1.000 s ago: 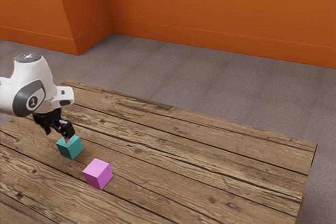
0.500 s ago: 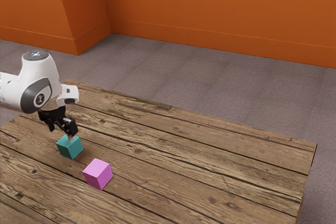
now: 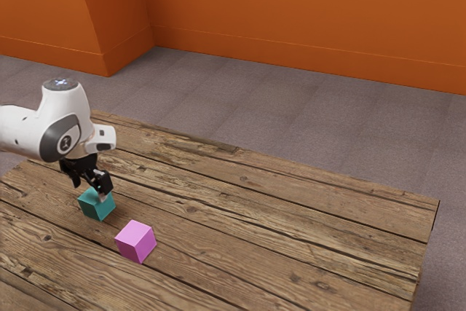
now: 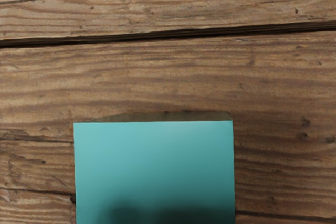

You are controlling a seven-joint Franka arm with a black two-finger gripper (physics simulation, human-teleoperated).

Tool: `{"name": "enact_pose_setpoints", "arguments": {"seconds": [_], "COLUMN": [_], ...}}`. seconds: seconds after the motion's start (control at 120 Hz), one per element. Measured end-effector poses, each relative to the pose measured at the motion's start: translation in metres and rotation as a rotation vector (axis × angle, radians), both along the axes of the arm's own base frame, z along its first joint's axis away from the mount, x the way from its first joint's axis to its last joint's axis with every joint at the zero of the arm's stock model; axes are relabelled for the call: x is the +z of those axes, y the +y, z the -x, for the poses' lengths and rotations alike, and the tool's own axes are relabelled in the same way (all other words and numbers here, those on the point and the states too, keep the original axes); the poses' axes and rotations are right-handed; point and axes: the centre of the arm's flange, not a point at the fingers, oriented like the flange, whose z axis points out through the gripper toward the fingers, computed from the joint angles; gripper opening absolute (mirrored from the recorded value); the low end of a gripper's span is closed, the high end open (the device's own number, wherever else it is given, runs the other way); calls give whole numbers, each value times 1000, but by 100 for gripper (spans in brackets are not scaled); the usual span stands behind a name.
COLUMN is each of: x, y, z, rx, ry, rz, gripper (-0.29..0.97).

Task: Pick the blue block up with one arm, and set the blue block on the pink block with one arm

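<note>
The blue block (image 3: 96, 206), teal in colour, rests on the wooden table (image 3: 291, 216) near its left end in the exterior view. My gripper (image 3: 101, 190) hangs directly over it, open, with its fingertips down at the block's top face. In the wrist view the blue block (image 4: 153, 171) lies right beneath my hand, with a dark shadow on its near edge. The pink block (image 3: 135, 241) sits on the table a short way in front of and to the right of the blue one, apart from it.
The plank table runs far toward the exterior view's right, and its edge (image 3: 429, 238) drops to grey floor. Orange walls (image 3: 291, 12) stand behind. A dark gap between planks (image 4: 168, 34) runs past the block.
My hand has shifted toward the exterior view's right and come down onto the blue block. Both blocks have stayed where they were.
</note>
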Motion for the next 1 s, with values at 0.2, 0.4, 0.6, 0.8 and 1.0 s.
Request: {"name": "enact_pose_setpoints", "arguments": {"seconds": [0.2,0.4,0.6,0.8,1.0], "x": [-7,-12,-19,-22,-25], "y": [1,6,7,14,9], "z": [0,1,0,-6,-8], "rx": [4,19,29,37,37], "ry": [9,12,21,25,26], "rz": [2,9,17,14,28], "gripper": [68,68,68,68,68]}}
